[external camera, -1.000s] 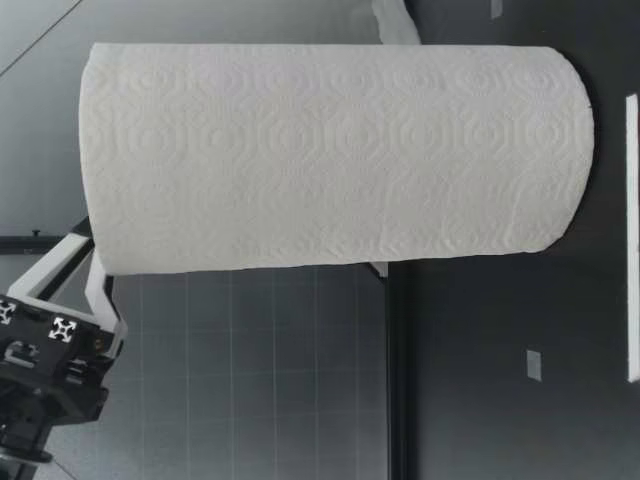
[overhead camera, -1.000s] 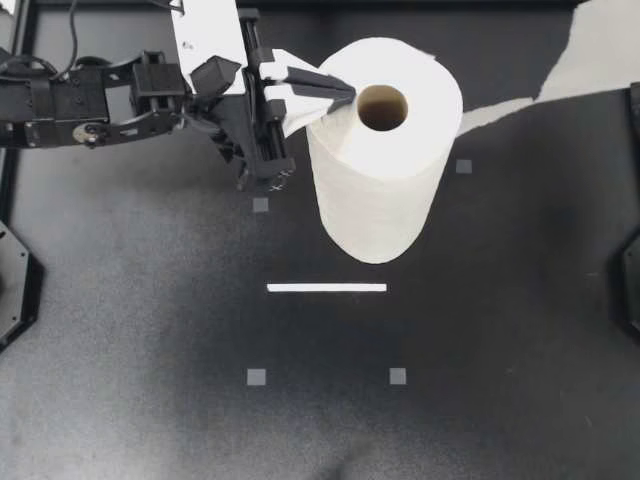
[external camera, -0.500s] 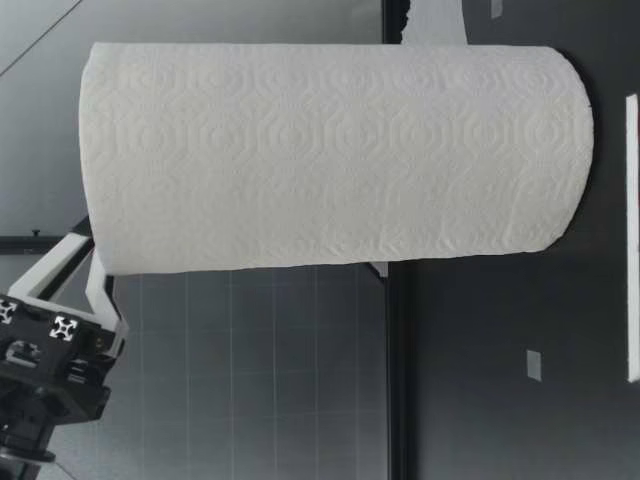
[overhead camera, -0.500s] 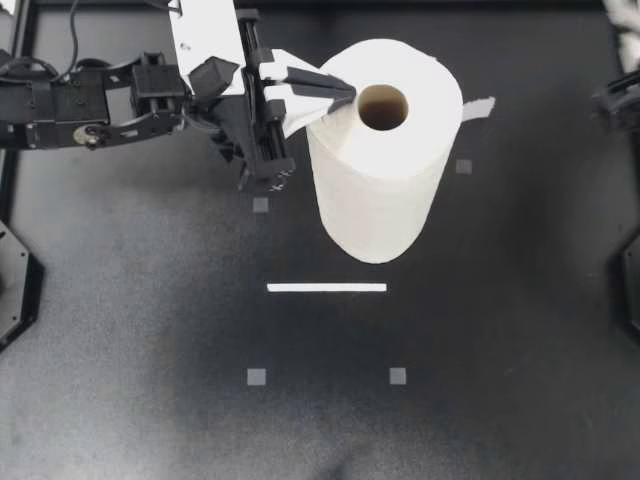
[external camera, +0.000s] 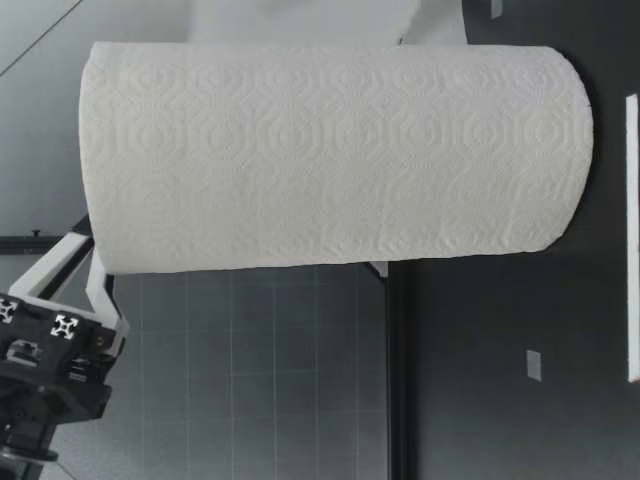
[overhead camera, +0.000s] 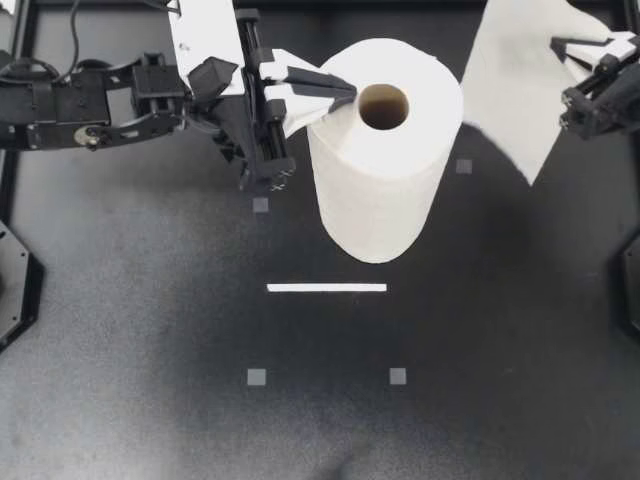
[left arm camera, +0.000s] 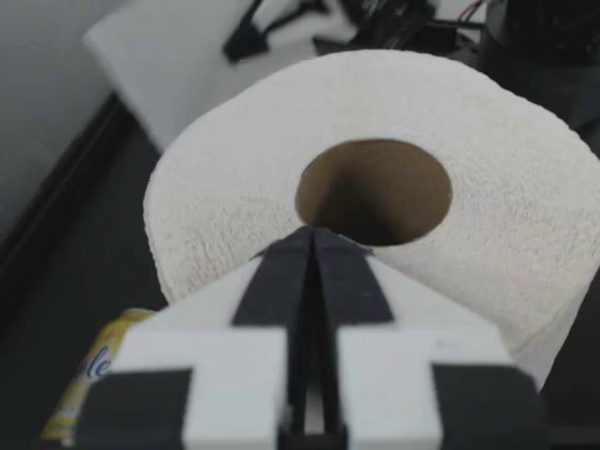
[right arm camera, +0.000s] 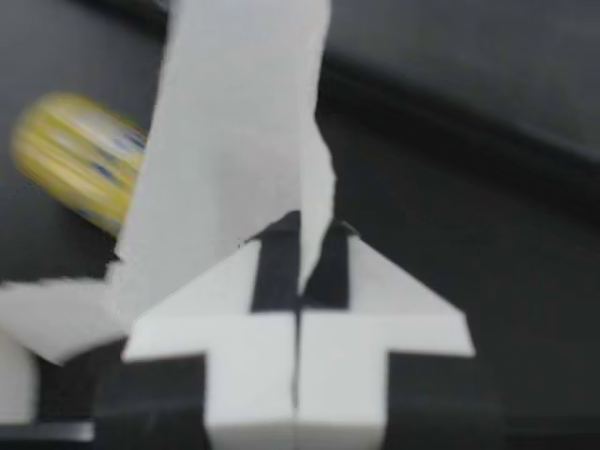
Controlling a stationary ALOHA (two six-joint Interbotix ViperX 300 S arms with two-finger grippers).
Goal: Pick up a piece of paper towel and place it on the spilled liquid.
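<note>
Black-and-white left hand [overhead camera: 345, 92]: fingers [left arm camera: 281, 281] closed tight, nothing between them; tips rest on the top face of the paper roll, at the edge of its core [overhead camera: 382, 107]; judged to pin the roll so that it neither tips nor travels when paper is pulled
Yellow object [left arm camera: 84, 394]: on the counter under and beside the left hand; blurred, kind cannot be told
Paper roll [overhead camera: 385, 150]: upright on the counter [overhead camera: 150, 350], mid-width, toward the far side; the low view confirms that it stands on end
White strip [overhead camera: 326, 288]: flat on the counter, nearer than the roll and apart from it; a marking, not liquid
Sheet [overhead camera: 510, 80]: separate from the roll, just right of it; hangs from one edge, judged clear of the counter, so that it drapes open for laying down
Right hand [overhead camera: 560, 45]: pinched on the sheet's edge, both fingers against the paper in the right wrist view
Spilled liquid: visible in no view; target not locatable
Step in hand: sheet obtained; placement not yet done
</note>
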